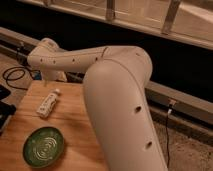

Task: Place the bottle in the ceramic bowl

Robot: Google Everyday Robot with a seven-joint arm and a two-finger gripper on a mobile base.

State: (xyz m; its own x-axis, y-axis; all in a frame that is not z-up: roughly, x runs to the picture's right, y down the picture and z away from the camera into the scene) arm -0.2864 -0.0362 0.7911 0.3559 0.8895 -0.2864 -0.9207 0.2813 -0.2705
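Note:
The small white bottle (48, 103) lies on its side on the wooden table (75, 115), near the back left, cap pointing away. The dark green ceramic bowl (43, 146) with pale rings sits at the table's front left, apart from the bottle and with nothing in it. My white arm (115, 85) reaches from the right across to the left. My gripper (48, 76) is at its end, over the table's back edge, just above and behind the bottle, mostly hidden by the wrist. It holds nothing that I can see.
A black cable (15, 75) loops on the floor behind the table's left corner. A dark object (5, 107) sits at the left edge of view. A long ledge (180, 100) and a dark wall run behind the table.

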